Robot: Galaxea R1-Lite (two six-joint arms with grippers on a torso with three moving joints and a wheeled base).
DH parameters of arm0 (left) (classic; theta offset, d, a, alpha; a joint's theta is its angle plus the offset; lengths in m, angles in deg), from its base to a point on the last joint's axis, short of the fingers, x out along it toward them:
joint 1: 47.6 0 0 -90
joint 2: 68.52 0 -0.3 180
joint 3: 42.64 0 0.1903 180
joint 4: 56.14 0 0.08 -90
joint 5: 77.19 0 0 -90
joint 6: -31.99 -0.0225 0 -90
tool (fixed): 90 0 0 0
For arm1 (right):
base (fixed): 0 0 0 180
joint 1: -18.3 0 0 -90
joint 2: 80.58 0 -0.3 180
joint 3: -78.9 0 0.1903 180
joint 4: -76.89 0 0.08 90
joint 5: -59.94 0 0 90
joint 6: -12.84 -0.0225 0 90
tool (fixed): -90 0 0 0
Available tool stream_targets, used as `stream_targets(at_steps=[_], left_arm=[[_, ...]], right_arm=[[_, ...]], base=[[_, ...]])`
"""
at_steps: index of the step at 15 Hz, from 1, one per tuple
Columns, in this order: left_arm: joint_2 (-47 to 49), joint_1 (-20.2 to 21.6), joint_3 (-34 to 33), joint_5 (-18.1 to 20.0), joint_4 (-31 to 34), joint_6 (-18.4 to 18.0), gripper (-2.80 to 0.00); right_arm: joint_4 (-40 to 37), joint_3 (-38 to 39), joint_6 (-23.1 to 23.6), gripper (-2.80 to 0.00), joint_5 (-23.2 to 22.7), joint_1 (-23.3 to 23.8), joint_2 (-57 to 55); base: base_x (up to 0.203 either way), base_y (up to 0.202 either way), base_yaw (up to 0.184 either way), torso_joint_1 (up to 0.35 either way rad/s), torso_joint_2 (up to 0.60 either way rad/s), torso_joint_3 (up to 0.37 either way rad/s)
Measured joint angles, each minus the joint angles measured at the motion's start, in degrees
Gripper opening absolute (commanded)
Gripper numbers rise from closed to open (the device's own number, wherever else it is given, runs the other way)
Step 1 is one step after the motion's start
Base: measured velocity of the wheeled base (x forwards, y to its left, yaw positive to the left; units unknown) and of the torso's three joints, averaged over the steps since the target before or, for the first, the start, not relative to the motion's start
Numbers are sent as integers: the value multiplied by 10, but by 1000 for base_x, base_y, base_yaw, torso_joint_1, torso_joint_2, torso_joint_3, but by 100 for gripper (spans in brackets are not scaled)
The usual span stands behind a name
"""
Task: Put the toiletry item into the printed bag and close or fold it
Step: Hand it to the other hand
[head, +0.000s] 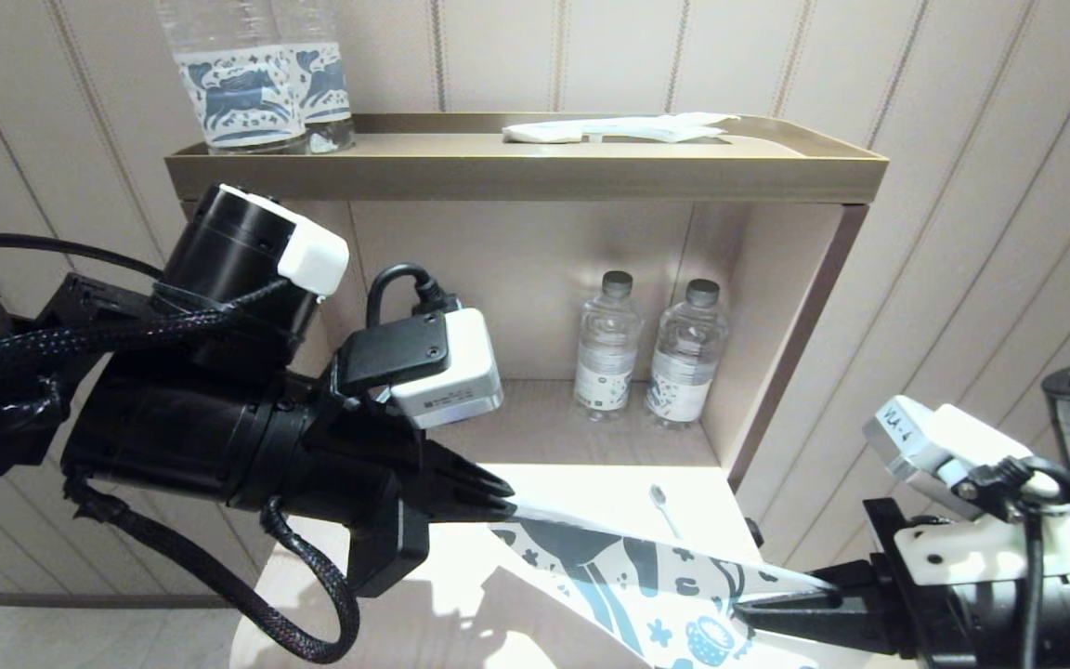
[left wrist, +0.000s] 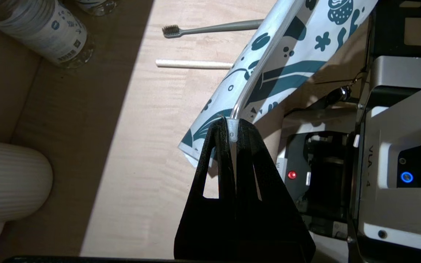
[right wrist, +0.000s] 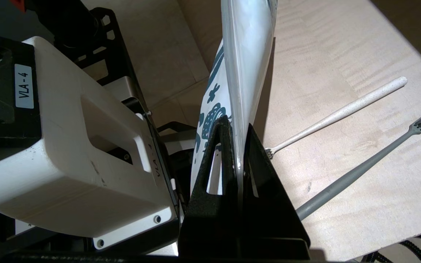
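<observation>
Both grippers hold the printed bag [head: 628, 576], a white pouch with dark blue horse print, stretched between them above the pale table [left wrist: 152, 164]. My left gripper [head: 509, 506] is shut on the clear zip strip's end at one corner [left wrist: 232, 126]. At the opposite end, my right gripper [head: 739, 611] is shut on the bag's top edge [right wrist: 236, 124]. The toiletry item, a thin grey toothbrush [right wrist: 360, 168], lies on the table beyond the bag, its head toward the shelf [head: 660, 506]. A cream-coloured toothbrush [right wrist: 342, 111] lies beside it. Neither gripper touches them.
Two small water bottles [head: 605, 344] [head: 686, 353] stand in the open shelf behind the table. On the top tray [head: 516, 177] stand bottles with blue horse labels [head: 247, 93] and a flat white packet [head: 609, 128]. A white ribbed mug [left wrist: 6, 182] sits near the left arm.
</observation>
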Motion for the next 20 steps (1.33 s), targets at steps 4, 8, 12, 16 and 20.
stream_targets(at_steps=[4, 8, 12, 16, 20], left_arm=[[-7, 10, -5, 2, -1, 0, -280], [-4, 10, 5, 4, -2, 0, 0], [-4, 9, 8, 6, -2, 2, 0], [-5, 8, 7, 15, -2, 3, 0], [11, -8, 11, 23, -16, 2, 0]], right_arm=[[0, 1, -1, -280, 0, -1, 1], [0, -2, -2, -280, -1, -4, 1], [0, -5, -2, -280, -1, -5, 1], [0, -6, -1, -280, -1, -8, 7], [0, -10, -2, -280, -1, -23, 4]], base=[[0, 0, 0, 0, 0, 0], [0, 0, 0, 0, 0, 0], [0, 0, 0, 0, 0, 0], [0, 0, 0, 0, 0, 0], [0, 0, 0, 0, 0, 0]])
